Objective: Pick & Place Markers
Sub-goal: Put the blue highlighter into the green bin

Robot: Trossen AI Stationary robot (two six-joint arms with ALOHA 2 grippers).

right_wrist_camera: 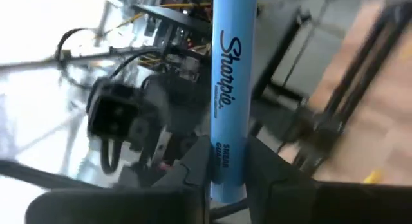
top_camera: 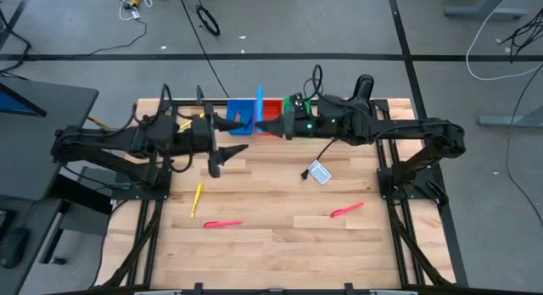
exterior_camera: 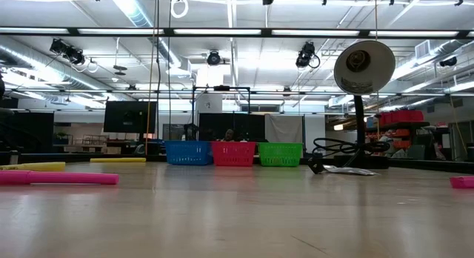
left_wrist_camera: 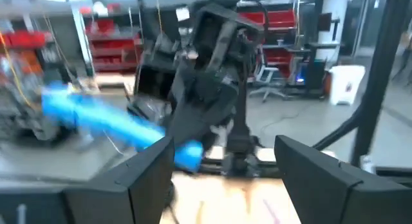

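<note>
My right gripper (top_camera: 263,125) reaches in level from the table's right, high above the bins, and is shut on a light-blue marker (top_camera: 259,107) printed "Sharpie" (right_wrist_camera: 226,82). My left gripper (top_camera: 237,138) faces it from the left, open, with nothing between its fingers (left_wrist_camera: 222,179). The blue marker (left_wrist_camera: 109,121) shows just beyond them. A yellow marker (top_camera: 197,198) and two pink markers (top_camera: 222,224) (top_camera: 347,210) lie flat on the wooden table. Neither gripper shows in the low view. My right gripper pinches the blue marker near one end (right_wrist_camera: 226,176) between its two fingers. The fingers are level, come from the table's right and lie across the marker. The marker is lifted clear, and its long free part reaches toward the table's far edge, tilted a little upward.
Blue (top_camera: 240,117), red (top_camera: 273,107) and green (top_camera: 299,102) bins stand in a row at the far edge, below the grippers. A small white-and-blue card on a cable (top_camera: 319,172) lies right of centre. The arms' frames line the table's left and right edges.
</note>
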